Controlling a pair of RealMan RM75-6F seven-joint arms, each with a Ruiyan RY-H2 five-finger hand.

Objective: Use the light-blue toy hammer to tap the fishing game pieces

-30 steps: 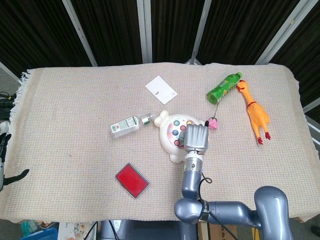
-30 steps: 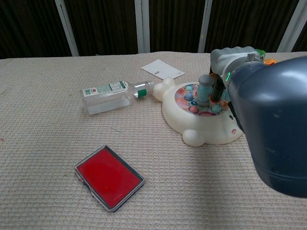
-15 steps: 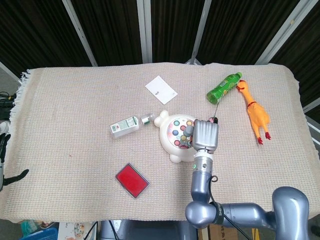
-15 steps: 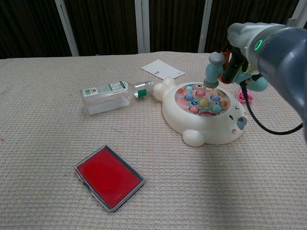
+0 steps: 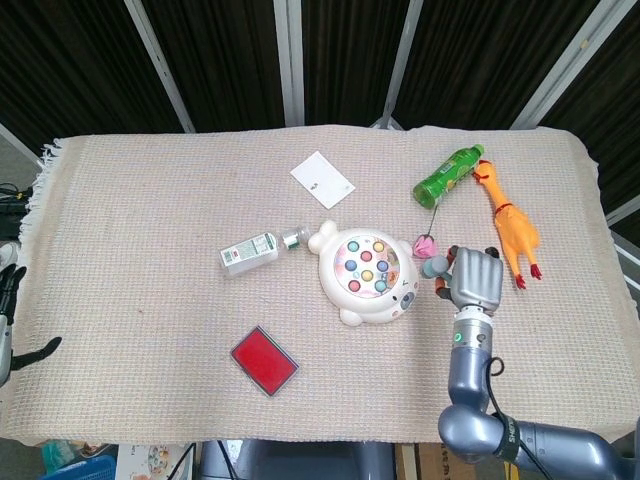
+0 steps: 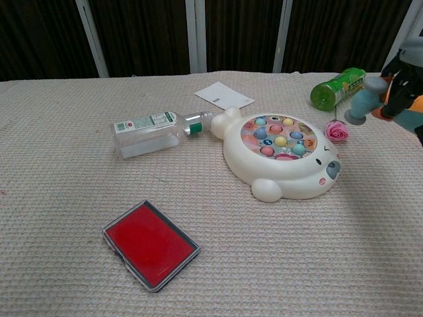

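The light-blue toy hammer (image 6: 363, 104) is gripped by the right hand (image 5: 477, 279), beside the fishing game (image 6: 283, 154); no label writing is legible.

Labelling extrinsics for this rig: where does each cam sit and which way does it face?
Head view: high above the near table edge, looking steeply down on the whole table; shows the right hand holding the light-blue toy hammer, its forearm, and the left hand at the left edge.
Chest view: low at the near edge, looking across the table toward the dark curtains; only the right hand shows.
Shared: fishing game, hammer, right hand.
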